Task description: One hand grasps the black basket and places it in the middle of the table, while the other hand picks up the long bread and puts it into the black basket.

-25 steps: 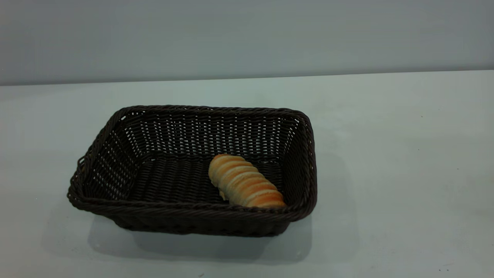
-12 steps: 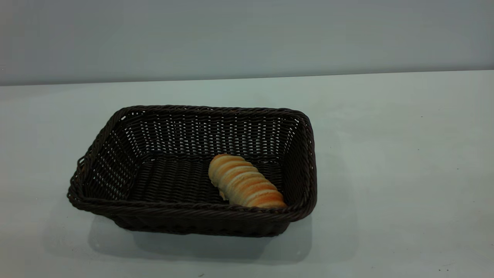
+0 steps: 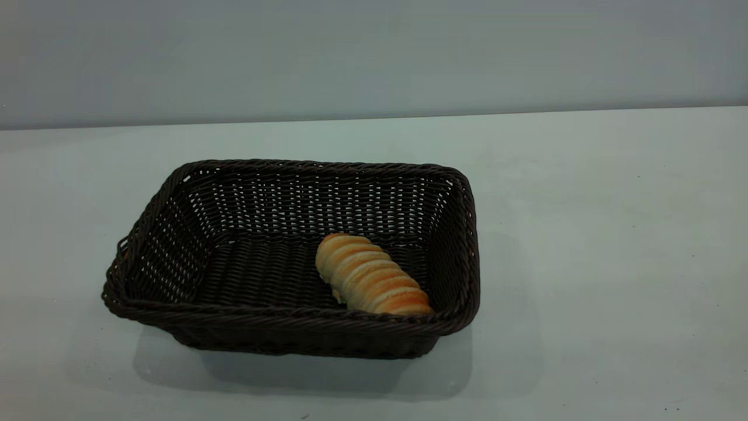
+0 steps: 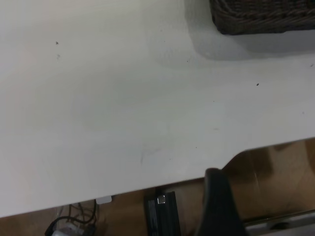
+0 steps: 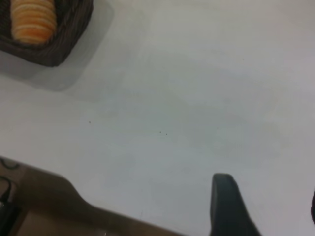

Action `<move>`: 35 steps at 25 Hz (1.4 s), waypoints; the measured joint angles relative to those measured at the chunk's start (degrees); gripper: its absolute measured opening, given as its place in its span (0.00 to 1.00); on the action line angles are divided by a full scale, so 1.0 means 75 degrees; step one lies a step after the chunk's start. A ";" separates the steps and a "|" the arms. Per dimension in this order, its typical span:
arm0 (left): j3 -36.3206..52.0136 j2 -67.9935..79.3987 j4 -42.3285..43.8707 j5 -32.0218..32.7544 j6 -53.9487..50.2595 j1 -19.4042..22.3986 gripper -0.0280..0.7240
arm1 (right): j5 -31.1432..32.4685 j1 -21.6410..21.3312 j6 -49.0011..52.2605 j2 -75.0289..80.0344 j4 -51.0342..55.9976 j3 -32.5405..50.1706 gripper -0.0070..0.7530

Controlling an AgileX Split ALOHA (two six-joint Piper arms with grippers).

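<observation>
The black basket (image 3: 292,327) stands on the white table (image 3: 584,234), left of the middle in the exterior view. The long bread (image 3: 371,275) lies inside it, slanted, at its right end near the front wall. Neither arm shows in the exterior view. In the left wrist view, a corner of the basket (image 4: 266,17) is far off, and my left gripper (image 4: 268,196) hovers high above the table's edge, open and empty, with one finger (image 4: 219,201) showing. In the right wrist view, the basket corner (image 5: 54,46) holds the bread (image 5: 32,19), and my right gripper (image 5: 269,194) is open and empty, well away from it.
The table's edge (image 4: 147,184) runs far below the left gripper, with a dark bracket (image 4: 161,211) and cables below it. The table's edge also shows in the right wrist view (image 5: 74,191). A grey wall (image 3: 374,58) stands behind the table.
</observation>
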 joint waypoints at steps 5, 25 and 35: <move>0.0103 0.0000 -0.0014 -0.0123 0.0041 0.0000 0.76 | 0.0000 0.0000 0.0000 0.0000 0.0007 0.0000 0.51; 0.0107 -0.0055 0.0002 -0.0164 0.0000 0.0000 0.76 | 0.0000 0.0000 0.0000 0.0000 0.0029 0.0003 0.51; 0.0107 -0.1309 0.0002 -0.0156 0.0000 0.1079 0.76 | 0.0015 -0.2067 0.0000 -0.0288 0.0095 0.0003 0.51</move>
